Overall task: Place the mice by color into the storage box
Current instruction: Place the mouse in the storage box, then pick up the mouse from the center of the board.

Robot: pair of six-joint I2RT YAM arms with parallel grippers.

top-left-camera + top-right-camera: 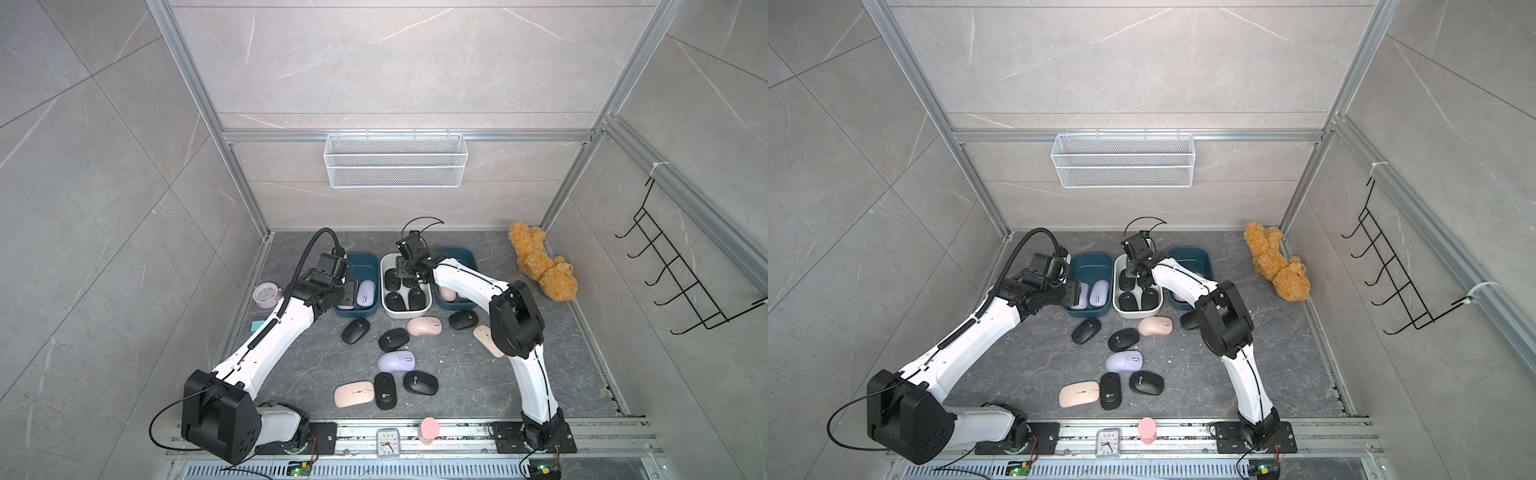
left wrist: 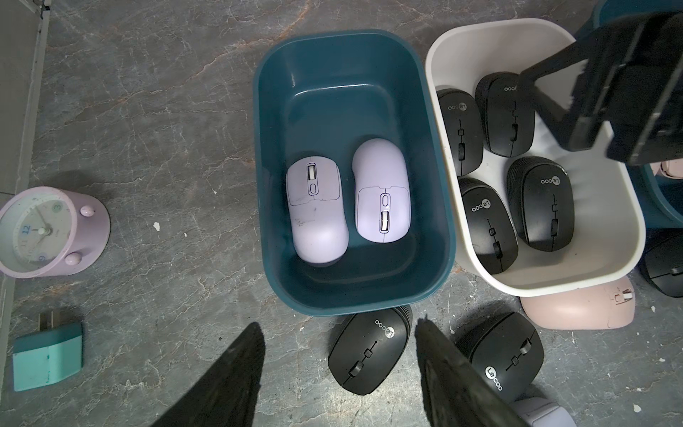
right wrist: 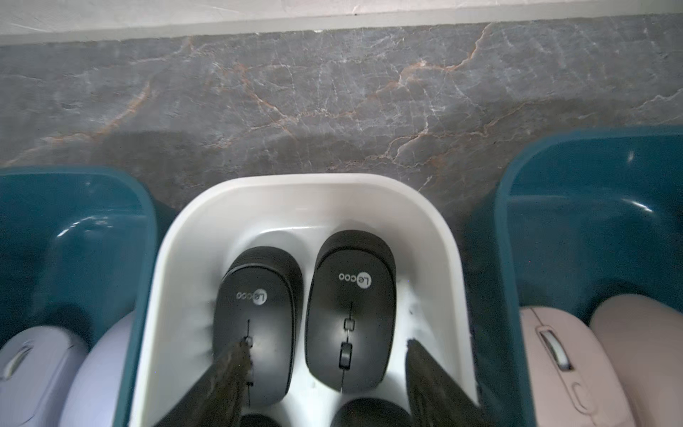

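Rough black fingertips [image 3: 236,369] of my right pincer [image 3: 327,351] stand apart, gripping nothing, over the white box [image 3: 295,181]. Matte black mice [image 3: 351,295] lie in it with "Lecoo" in white on their backs, writing too small to read in both top views. That wrist view alone clearly shows smooth pale pink mice [image 3: 554,377] in the glossy right teal box [image 3: 591,177]; from above my arm hides most of them. My left pincer [image 2: 338,329] is likewise open and empty by the left teal box [image 2: 332,74], whose two oval lilac mice [image 2: 318,210] lie side by side, wheels pointing opposite ways. Nearby on the counter [image 2: 148,129] sit a round lilac clock [image 2: 48,233] and a mint plug [image 2: 48,355]. Only the top views take in everything lying loose on the veined grey stone: a loose lilac mouse [image 1: 397,360], loose pink mice [image 1: 424,326] and loose black mice [image 1: 420,382].
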